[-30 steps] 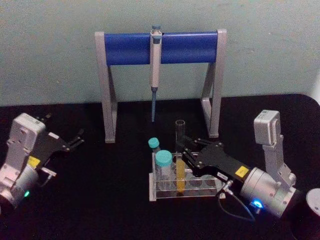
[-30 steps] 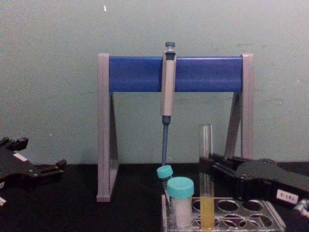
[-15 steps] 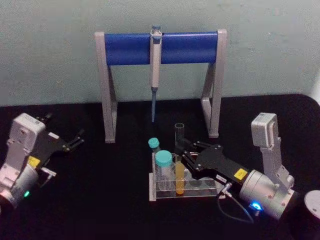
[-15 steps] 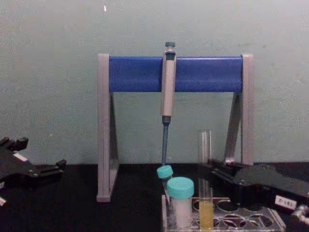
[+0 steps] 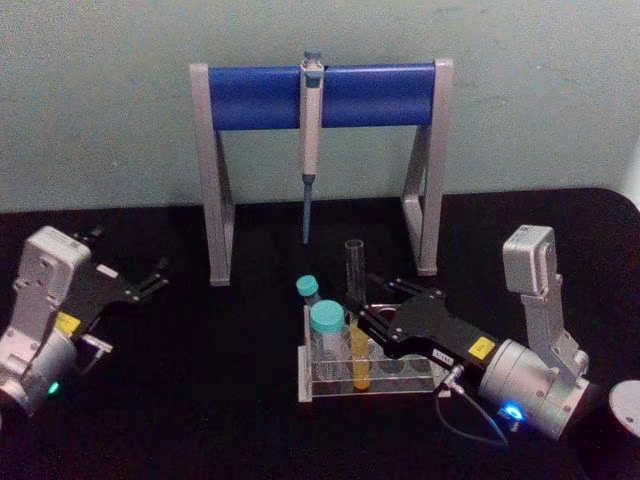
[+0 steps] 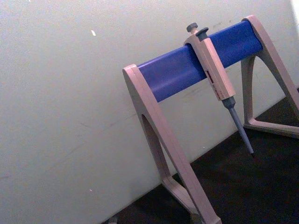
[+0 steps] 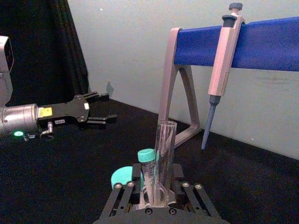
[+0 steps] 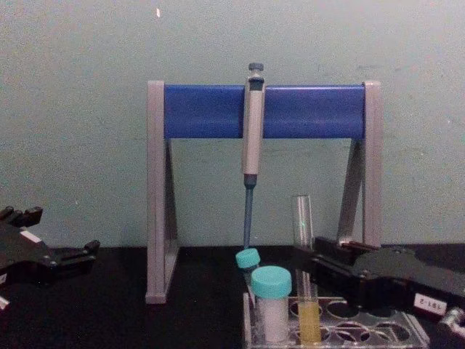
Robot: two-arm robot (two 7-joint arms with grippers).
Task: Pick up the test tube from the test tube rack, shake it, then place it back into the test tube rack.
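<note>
The test tube (image 5: 354, 290) stands in the front row of the clear test tube rack (image 5: 402, 384), with yellow-orange liquid in its lower part (image 8: 309, 323) and its open top leaning slightly left. My right gripper (image 5: 366, 316) reaches in from the right and is opening around the glass above the rack. In the right wrist view the test tube (image 7: 164, 158) rises between the black fingers (image 7: 125, 196). My left gripper (image 5: 156, 275) rests open far to the left, well away from the rack.
Two teal-capped vials (image 5: 326, 322) (image 5: 307, 288) stand at the rack's left end, close to the tube. Behind the rack is a grey-and-blue stand (image 5: 260, 97) with a pipette (image 5: 311, 120) hanging from it. A round white part of my right arm shows at the far right.
The right gripper and the tube in it have shifted a little left, and the tube has sunk slightly into the rack. The left arm has not moved.
</note>
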